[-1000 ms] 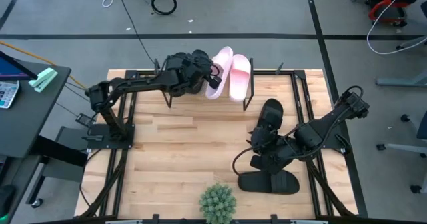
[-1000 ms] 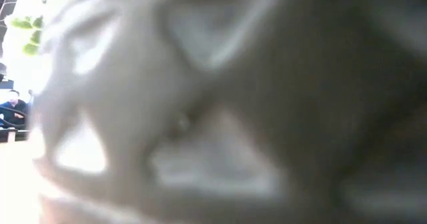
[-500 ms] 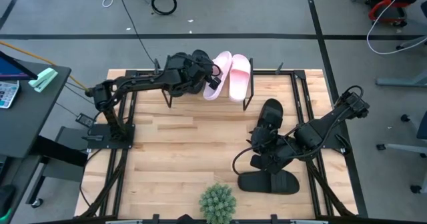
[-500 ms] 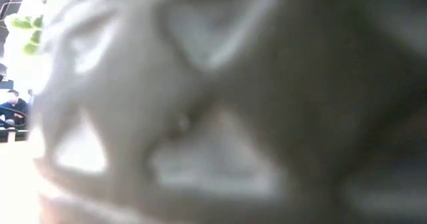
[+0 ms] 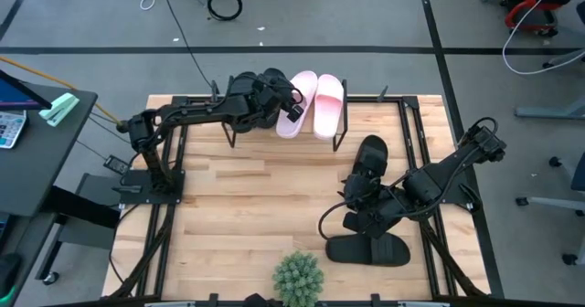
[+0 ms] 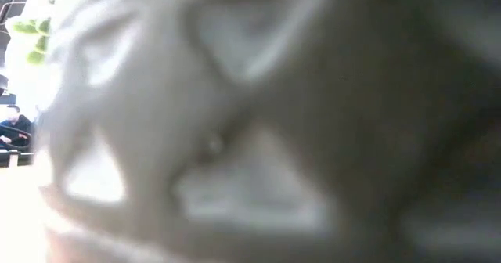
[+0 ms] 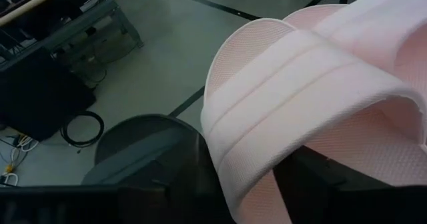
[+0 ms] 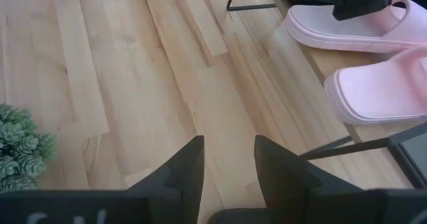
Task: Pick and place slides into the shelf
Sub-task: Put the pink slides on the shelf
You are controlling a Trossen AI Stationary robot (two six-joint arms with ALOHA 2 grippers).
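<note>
Left gripper (image 5: 291, 106) at the shelf (image 5: 366, 101), beside the pink slides; right arm waiting over the black ones.

Left gripper: at the near pink slide (image 5: 294, 101), whose strap fills its wrist view; the fingers are apart and opening. Second pink slide (image 5: 328, 105) lies just beyond, both on the shelf top. Right gripper (image 8: 227, 167): fingers apart, empty, above bare table (image 5: 238, 206); black slides (image 5: 367, 249) around it, plant (image 5: 298, 278) nearby.
</note>
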